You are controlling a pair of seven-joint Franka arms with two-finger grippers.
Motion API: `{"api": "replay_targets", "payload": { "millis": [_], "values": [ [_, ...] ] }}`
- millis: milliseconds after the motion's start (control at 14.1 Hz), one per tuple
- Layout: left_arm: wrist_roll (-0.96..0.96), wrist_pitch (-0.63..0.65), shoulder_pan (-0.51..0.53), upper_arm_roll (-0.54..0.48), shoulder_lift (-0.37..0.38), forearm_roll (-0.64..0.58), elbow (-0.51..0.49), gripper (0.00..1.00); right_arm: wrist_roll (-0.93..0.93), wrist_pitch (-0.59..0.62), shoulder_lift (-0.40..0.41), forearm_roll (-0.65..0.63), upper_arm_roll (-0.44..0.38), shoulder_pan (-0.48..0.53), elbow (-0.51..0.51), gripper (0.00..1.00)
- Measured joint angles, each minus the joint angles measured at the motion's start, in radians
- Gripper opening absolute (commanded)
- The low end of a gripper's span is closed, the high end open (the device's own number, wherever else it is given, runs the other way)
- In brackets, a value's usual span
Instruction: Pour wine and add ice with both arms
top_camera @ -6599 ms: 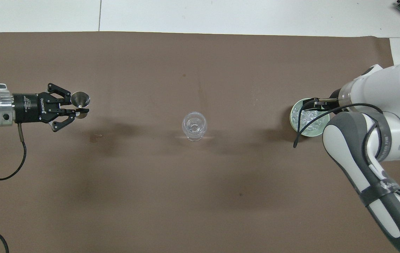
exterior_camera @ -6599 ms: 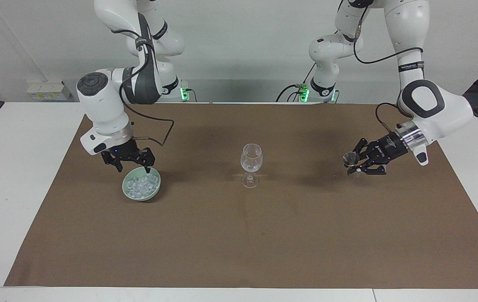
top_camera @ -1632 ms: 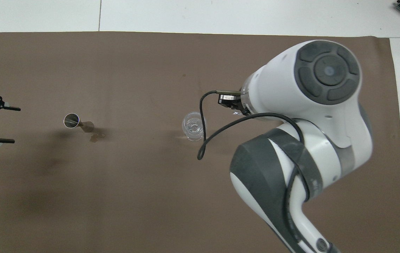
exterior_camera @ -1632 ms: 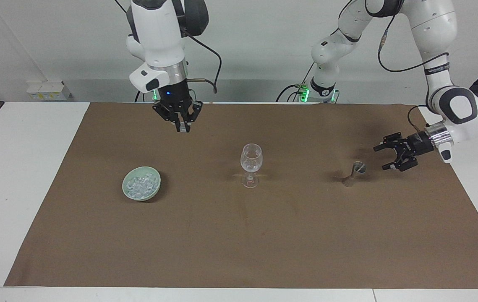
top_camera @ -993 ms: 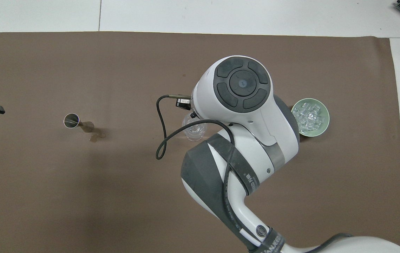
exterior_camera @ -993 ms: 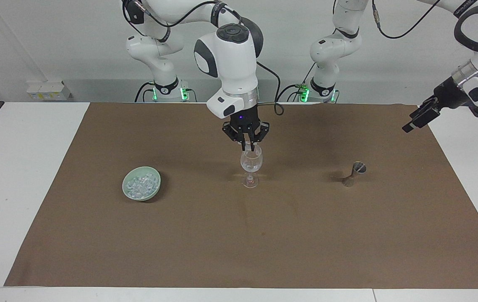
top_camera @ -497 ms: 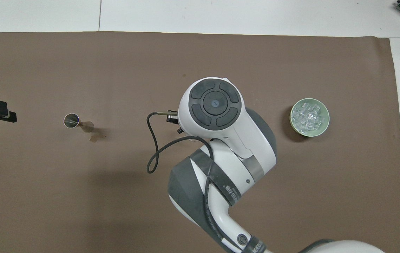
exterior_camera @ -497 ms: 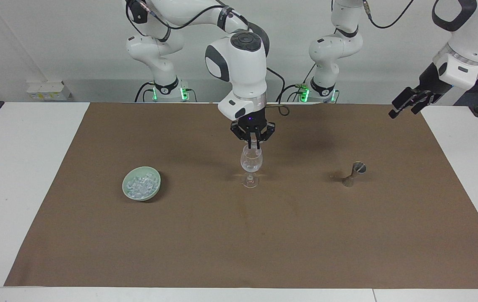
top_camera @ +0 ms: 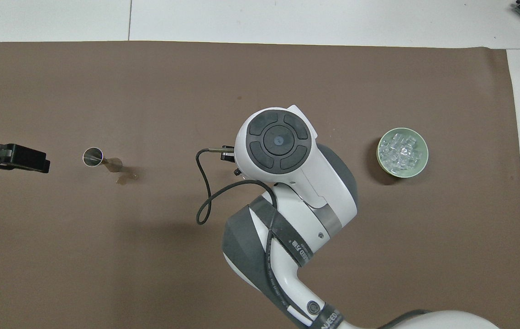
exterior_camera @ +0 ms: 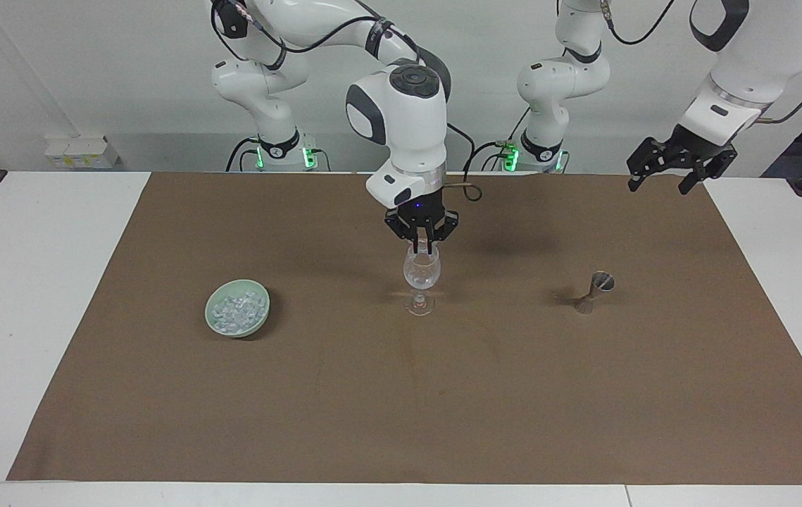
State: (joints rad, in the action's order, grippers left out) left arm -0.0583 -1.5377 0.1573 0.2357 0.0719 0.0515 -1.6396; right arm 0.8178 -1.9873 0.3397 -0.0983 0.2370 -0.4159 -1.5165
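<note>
A clear stemmed glass (exterior_camera: 422, 278) stands mid-mat; in the overhead view my right arm (top_camera: 287, 160) hides it. My right gripper (exterior_camera: 423, 248) points straight down with its tips at the glass's rim, shut on a small pale piece of ice. A pale green bowl (exterior_camera: 209, 312) (top_camera: 424, 159) holding several chunks of ice (exterior_camera: 235, 306) (top_camera: 401, 151) sits toward the right arm's end. A small metal jigger (exterior_camera: 594, 289) (top_camera: 99, 158) stands toward the left arm's end. My left gripper (exterior_camera: 660, 184) (top_camera: 36, 162) hangs open and raised over the mat's edge by the robots. The wine is out of view.
A brown mat (exterior_camera: 401, 408) covers most of the white table (exterior_camera: 27, 296). A black cable (top_camera: 205, 201) loops from the right wrist. A small wet mark (top_camera: 123, 179) lies beside the jigger.
My right gripper has settled a little closer over the glass, still shut. The left arm has moved inward, its open gripper turning downward, a little nearer the jigger.
</note>
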Motion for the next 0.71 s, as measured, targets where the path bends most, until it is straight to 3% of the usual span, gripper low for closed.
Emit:
{"api": "replay_targets", "payload": {
  "millis": [568,639,710],
  "values": [
    [-0.003,-0.036,-0.002,-0.004,-0.006,-0.007,-0.003,1.00,0.008,-0.018,-0.001,-0.001,0.000,0.000,-0.001,0.00],
    [-0.003,-0.042,0.000,-0.005,-0.007,-0.007,-0.003,1.00,0.009,-0.018,-0.001,-0.001,0.000,0.000,-0.002,0.03],
    [-0.003,-0.045,0.003,-0.006,-0.007,-0.007,-0.003,1.00,0.009,-0.018,-0.001,-0.001,0.000,0.000,-0.002,0.14]
  ]
}}
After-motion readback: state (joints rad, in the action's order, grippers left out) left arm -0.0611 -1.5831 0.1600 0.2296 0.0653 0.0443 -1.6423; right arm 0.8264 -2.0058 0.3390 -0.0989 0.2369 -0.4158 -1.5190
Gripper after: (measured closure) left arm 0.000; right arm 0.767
